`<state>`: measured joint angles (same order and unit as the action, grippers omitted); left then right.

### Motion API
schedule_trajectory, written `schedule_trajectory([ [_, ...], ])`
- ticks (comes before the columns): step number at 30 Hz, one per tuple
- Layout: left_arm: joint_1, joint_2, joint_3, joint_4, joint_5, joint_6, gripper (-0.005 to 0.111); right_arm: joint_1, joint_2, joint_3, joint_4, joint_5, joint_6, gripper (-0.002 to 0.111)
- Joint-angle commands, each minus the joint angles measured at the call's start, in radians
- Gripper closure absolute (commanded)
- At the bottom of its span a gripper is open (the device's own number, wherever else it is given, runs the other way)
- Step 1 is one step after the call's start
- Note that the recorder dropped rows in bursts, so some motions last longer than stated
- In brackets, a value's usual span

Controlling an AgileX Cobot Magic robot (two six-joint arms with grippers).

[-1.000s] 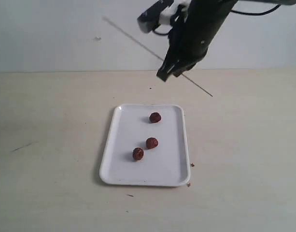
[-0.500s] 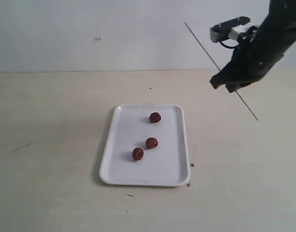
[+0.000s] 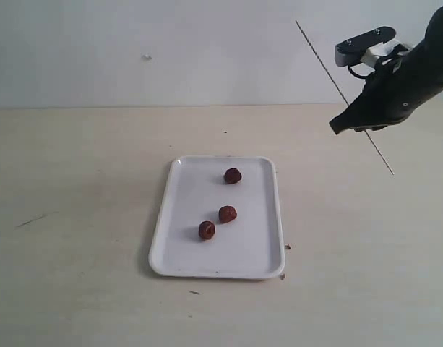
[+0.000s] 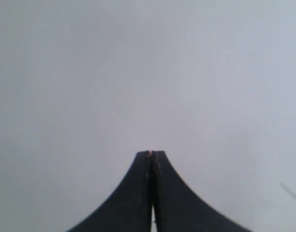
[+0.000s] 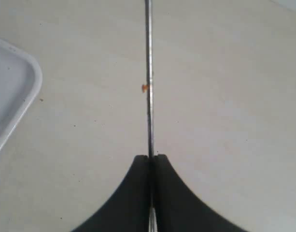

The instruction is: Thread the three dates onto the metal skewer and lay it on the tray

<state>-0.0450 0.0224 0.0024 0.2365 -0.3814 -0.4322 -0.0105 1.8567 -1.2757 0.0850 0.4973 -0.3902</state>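
Note:
Three dark red dates lie loose on the white tray in the middle of the table. My right gripper hangs in the air to the tray's upper right, shut on the thin metal skewer, which runs slanted through the jaws with its lower tip just above the table. In the right wrist view the skewer sticks straight out past the gripper, with a corner of the tray beside it. My left gripper is shut, holds nothing and faces a blank grey surface.
The beige tabletop spreads around the tray, with small crumbs by the tray's near right corner. A pale wall rises behind the table. The left arm does not show in the exterior view.
My right gripper has carried the skewer from above the tray's far edge off to the right and slightly down. The dates and tray have not moved.

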Motion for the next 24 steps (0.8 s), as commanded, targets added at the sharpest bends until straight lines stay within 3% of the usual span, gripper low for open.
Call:
schedule_trajectory([
  [1, 0.003, 0.022, -0.072, -0.012, -0.209, 0.077, 0.107, -0.004, -0.011, 0.003, 0.022, -0.016, -0.01, 0.108],
  [3, 0.003, 0.084, -0.194, -0.015, -0.124, 0.15, 0.107, -0.004, -0.011, 0.003, 0.022, -0.016, -0.012, 0.108],
  [5, 0.002, 0.2, -0.306, 0.073, -0.048, 0.088, 0.107, -0.004, -0.011, 0.003, 0.022, -0.006, -0.01, 0.108],
  [9, 0.002, 0.506, -0.468, 0.446, -0.056, -0.054, 0.107, -0.004, -0.011, 0.003, 0.022, 0.021, -0.012, 0.108],
  [15, -0.004, 1.025, -0.752, 1.025, -0.015, -0.449, 0.107, -0.004, -0.011, 0.003, 0.022, 0.032, -0.019, 0.108],
  [17, -0.029, 1.162, -0.848, 1.22, 0.076, -0.571, 0.107, -0.004, -0.011, 0.003, 0.022, 0.039, -0.019, 0.108],
  [20, -0.089, 1.35, -0.957, 1.421, 0.332, -0.645, 0.107, -0.004, -0.011, 0.003, 0.022, 0.045, -0.019, 0.108],
  [22, -0.128, 1.435, -0.996, 1.493, 0.531, -0.605, 0.107, -0.004, -0.011, 0.003, 0.022, 0.045, -0.019, 0.108],
  [24, -0.18, 1.501, -1.01, 1.462, 0.715, -0.444, 0.107, -0.004, -0.011, 0.003, 0.022, 0.046, -0.019, 0.108],
])
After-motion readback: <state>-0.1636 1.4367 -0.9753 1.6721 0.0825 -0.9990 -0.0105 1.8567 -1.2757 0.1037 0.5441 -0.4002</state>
